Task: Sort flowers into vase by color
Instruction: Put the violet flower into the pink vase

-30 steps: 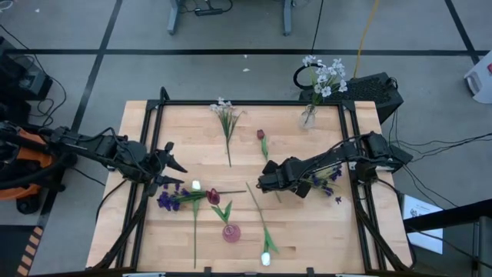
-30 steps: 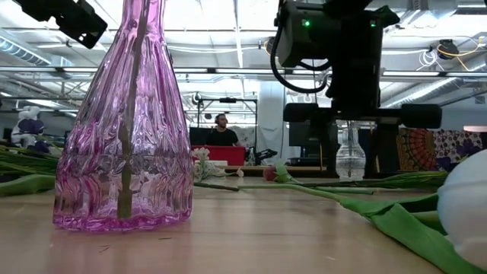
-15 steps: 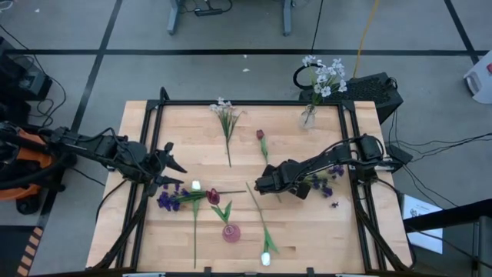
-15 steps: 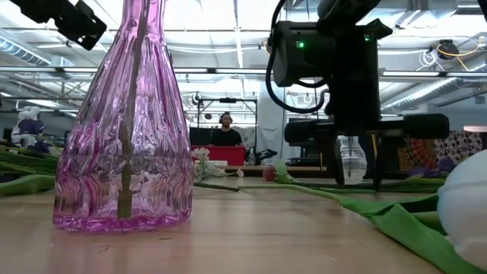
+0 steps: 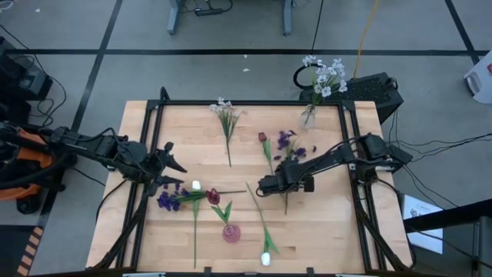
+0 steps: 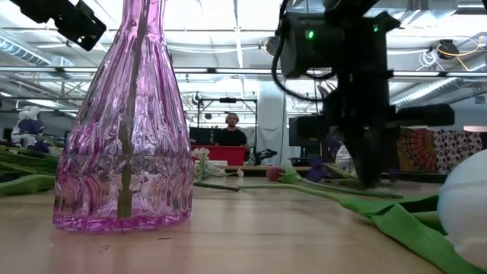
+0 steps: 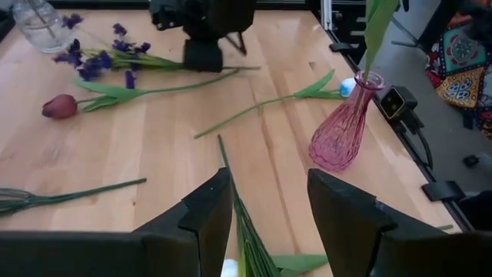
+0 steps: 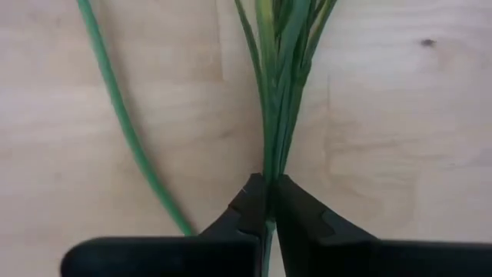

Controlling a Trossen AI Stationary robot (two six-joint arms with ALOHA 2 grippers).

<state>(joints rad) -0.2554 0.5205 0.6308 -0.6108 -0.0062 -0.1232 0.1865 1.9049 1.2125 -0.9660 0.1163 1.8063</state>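
Purple blossoms mark the flower in hand, so you are in the carrying step: a purple flower [image 5: 289,146] is pinched at its stem and needs a vase.

Starting at your left, the left claw [image 5: 171,171] waits over the bench [image 5: 192,123] edge, its fingers spread and empty. Just beside it lie a purple cluster [image 5: 167,201] and a white tulip [image 5: 213,197]. Toward the front edge stands the pink vase [image 5: 231,232], already holding one green stem. Farther back lies a white spray [image 5: 224,108], and a red tulip [image 5: 261,136] lies near the middle.

Then comes your right claw [image 5: 265,184], pressed together on the purple flower's green stem [image 8: 274,115], with the blossoms trailing toward the far side. The right wrist view shows both fingers clamped tight, just below where the leaves fan out.

At the far right corner a clear vase [image 5: 309,115] holds white blossoms. I judge your next move is opening the claw to let go of the stem, then closing it again.
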